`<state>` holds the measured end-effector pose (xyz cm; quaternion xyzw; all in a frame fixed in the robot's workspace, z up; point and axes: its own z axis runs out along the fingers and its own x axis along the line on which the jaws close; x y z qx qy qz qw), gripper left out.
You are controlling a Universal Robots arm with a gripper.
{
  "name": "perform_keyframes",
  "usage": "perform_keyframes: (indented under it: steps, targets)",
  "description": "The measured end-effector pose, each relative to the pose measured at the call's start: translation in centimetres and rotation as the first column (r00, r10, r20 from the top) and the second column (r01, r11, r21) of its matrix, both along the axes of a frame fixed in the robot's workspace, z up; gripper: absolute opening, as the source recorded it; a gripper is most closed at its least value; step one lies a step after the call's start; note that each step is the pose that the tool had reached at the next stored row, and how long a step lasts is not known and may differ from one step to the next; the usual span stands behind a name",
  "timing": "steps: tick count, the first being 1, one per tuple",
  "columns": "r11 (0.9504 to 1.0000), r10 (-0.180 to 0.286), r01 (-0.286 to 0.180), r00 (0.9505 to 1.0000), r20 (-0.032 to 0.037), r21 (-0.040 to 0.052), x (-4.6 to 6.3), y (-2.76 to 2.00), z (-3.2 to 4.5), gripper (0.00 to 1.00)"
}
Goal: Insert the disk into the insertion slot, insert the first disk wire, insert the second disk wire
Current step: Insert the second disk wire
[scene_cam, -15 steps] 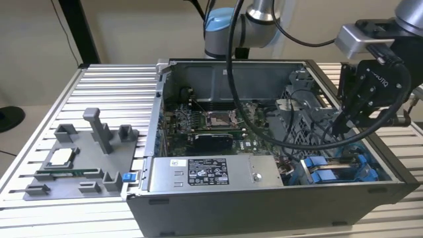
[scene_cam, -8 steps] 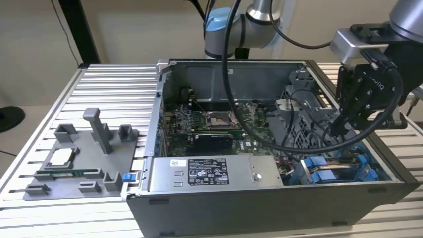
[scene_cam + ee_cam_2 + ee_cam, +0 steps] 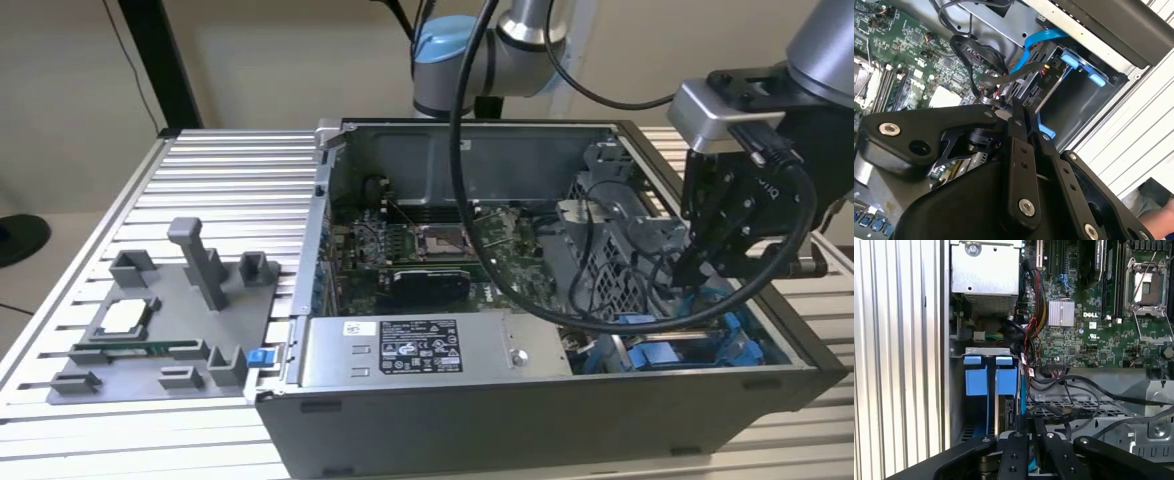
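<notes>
Behind my work place I see a plain beige wall [image 3: 267, 60], evenly lit. A black vertical post [image 3: 160, 60] stands before it, at the exterior view's left. Under everything lies a table of ribbed silver aluminium profiles [image 3: 227, 190]. On its near left part rests a flat grey plastic fixture plate with upright pegs [image 3: 174, 330]. At the far left edge a dark round object [image 3: 20, 240] sits on the pale floor [image 3: 54, 290].

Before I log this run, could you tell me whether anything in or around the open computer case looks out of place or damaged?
Nothing stands out. The gripper is at the cables by the insertion slot in the computer case; no damage or loose parts show.
</notes>
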<state>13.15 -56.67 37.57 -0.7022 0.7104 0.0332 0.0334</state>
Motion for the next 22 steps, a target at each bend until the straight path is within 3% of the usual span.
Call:
perform_keyframes:
  steps: [22]
  targets:
    - [1.0000,0.000,0.000,1.0000,0.0039,-0.0001,-0.03,-0.02,-0.48,0.00]
